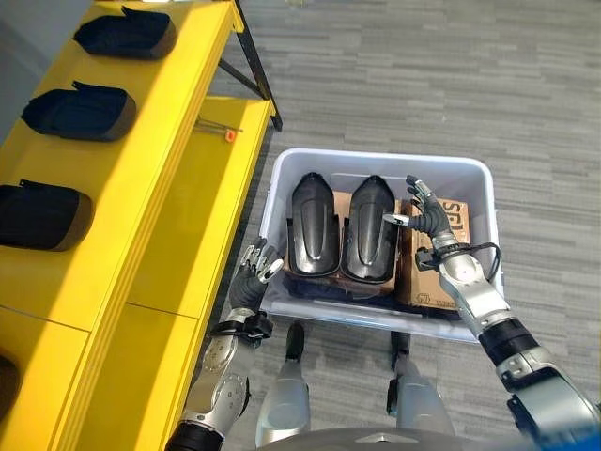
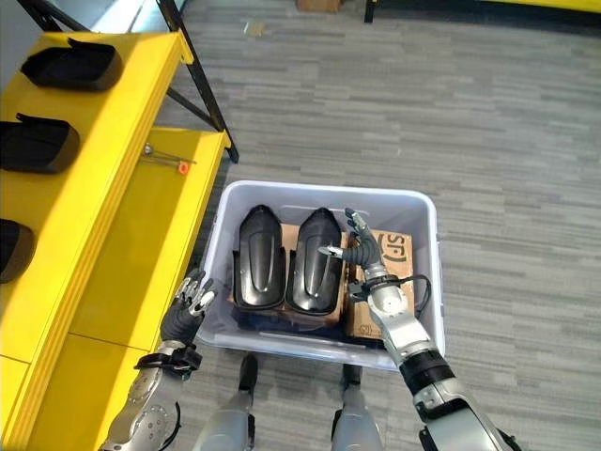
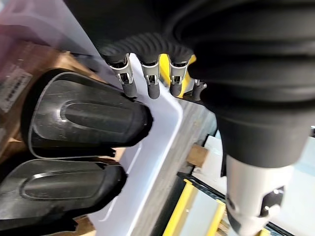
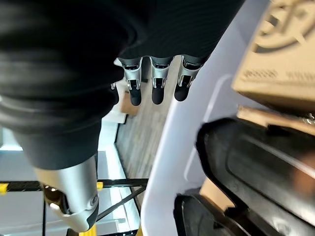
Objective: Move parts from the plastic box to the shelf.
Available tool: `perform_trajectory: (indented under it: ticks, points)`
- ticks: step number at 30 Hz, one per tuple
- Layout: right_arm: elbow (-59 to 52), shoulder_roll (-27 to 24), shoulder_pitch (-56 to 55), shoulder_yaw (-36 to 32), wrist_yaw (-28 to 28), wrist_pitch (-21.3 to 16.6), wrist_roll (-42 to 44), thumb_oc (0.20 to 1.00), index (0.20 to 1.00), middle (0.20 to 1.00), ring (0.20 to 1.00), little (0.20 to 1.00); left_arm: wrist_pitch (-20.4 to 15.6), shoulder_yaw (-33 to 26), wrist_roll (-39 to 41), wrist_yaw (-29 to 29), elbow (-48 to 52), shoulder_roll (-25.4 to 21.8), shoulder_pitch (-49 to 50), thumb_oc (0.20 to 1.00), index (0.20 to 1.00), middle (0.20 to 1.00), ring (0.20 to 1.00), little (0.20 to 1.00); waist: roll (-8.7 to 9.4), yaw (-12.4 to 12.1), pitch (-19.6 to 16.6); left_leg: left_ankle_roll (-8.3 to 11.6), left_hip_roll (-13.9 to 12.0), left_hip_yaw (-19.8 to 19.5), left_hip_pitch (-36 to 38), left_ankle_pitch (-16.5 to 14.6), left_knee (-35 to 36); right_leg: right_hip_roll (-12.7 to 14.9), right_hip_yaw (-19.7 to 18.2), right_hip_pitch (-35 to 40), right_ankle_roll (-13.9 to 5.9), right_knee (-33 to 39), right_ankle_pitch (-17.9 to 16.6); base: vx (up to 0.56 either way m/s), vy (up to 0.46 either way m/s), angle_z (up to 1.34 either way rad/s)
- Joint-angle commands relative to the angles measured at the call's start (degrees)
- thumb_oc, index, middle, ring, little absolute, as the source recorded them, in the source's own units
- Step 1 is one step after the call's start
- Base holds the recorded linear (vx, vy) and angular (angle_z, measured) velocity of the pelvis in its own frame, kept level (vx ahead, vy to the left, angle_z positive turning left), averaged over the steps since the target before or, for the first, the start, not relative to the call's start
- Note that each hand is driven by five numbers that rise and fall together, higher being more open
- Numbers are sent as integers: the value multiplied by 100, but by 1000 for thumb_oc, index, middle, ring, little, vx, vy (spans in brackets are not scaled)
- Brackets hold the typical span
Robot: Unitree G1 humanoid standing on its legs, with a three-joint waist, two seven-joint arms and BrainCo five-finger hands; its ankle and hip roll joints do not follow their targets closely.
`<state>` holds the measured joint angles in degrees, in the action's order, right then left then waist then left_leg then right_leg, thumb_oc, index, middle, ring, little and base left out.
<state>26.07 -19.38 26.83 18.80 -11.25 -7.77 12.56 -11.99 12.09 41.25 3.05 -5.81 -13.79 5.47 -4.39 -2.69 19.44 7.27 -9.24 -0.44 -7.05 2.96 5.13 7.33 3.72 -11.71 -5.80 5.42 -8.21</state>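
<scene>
Head stereo views look down on the plastic box; both wrist views see it close.

A brown cardboard box lies in the plastic box, beside the black parts. It has big dark letters on top and small print along its edge. The right hand hides part of them, but some big letters can be read clearly.
</scene>
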Motion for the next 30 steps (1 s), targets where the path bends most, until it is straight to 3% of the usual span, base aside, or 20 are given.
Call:
perform_trajectory:
  ticks: [1, 10, 20, 30]
  points:
    - [76, 91, 325, 112, -156, -167, 199, 1000, 1000, 1000, 1000, 1000, -327, 82, -14, 175, 163, -110, -258, 1000, 1000, 1000, 1000, 1000, 151, 36, -256, -104, 170, -16, 9, 340, -13, 248, -75, 298, -171, -172, -79, -25, 42, -21]
    - [687, 250, 612, 110, -555, -128, 99, 1000, 1000, 1000, 1000, 1000, -414, 230, -80, 401, 128, -115, -448, 1000, 1000, 1000, 1000, 1000, 52, 73, -21, -142, 271, 125, -67, 290, -13, 314, -288, 101, -213, -120, -171, -14, 43, -10]
    - [342, 102, 270, -150, -807, -146, -177, 1000, 1000, 1000, 1000, 1000, -455, 283, -195, 563, 163, -97, -450, 1000, 1000, 1000, 1000, 1000, 32, 132, 101, -152, 319, 118, -139, 278, -13, 356, -273, 47, -240, -80, -199, -8, 5, -3]
    - [907, 67, 588, -289, -1030, -168, -59, 1000, 1000, 1000, 1000, 1000, -530, 352, -130, 607, 310, -155, -450, 1000, 1000, 1000, 1000, 1000, -15, 76, 251, -151, 357, 94, -311, 316, -13, 380, -260, -122, -258, -84, -253, -10, 1, 0]
